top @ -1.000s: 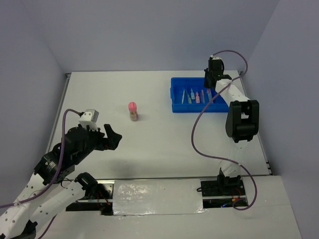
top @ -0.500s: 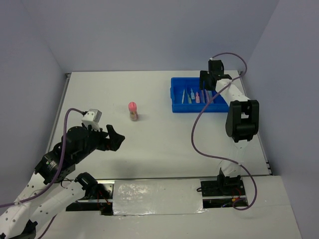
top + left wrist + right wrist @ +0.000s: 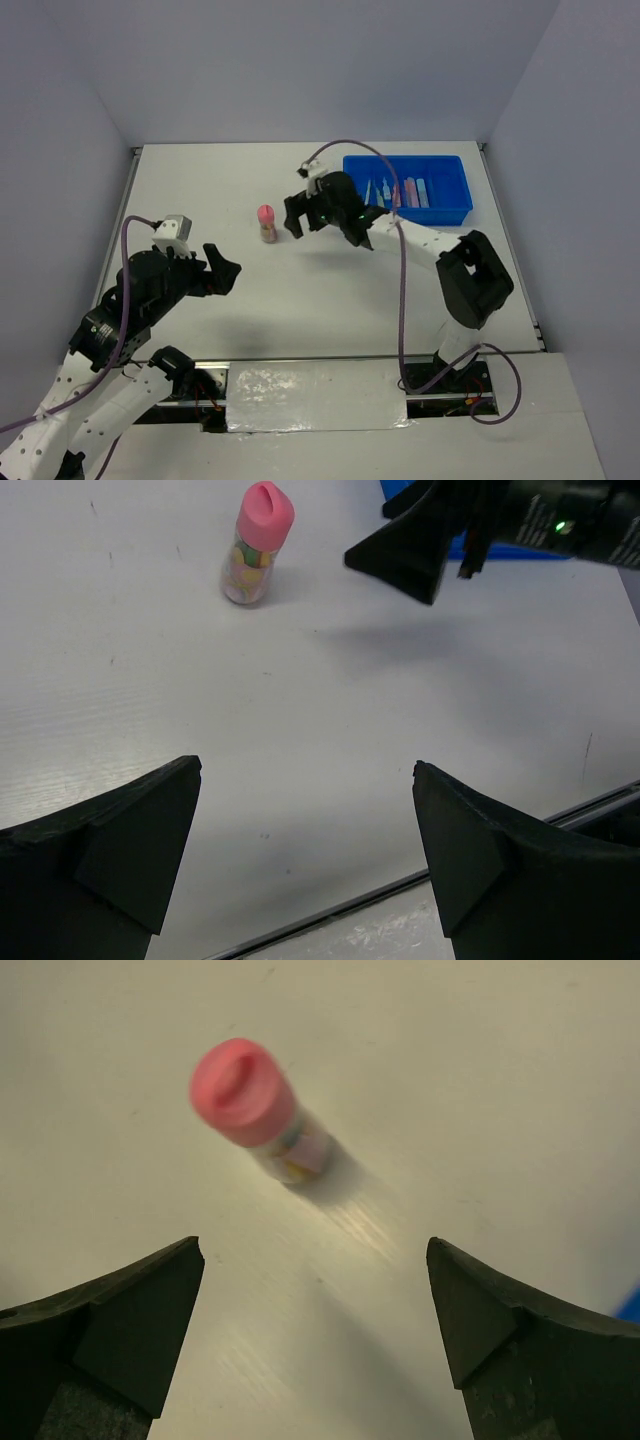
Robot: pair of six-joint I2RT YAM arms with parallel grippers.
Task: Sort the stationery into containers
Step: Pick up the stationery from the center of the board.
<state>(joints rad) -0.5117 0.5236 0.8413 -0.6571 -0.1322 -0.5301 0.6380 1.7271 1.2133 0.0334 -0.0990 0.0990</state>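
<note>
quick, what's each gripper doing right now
Left gripper: open, holding nothing.
Right gripper: open, empty, pink-capped tube just ahead of it.

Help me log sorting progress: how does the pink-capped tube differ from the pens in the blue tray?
The pink-capped tube stands upright, alone on the table; the pens lie side by side inside the blue tray. The tube is stubby with a clear body; the pens are slim and pastel-coloured. The tube is not yet sorted; the pens already sit in the container. Both are small stationery items.
</note>
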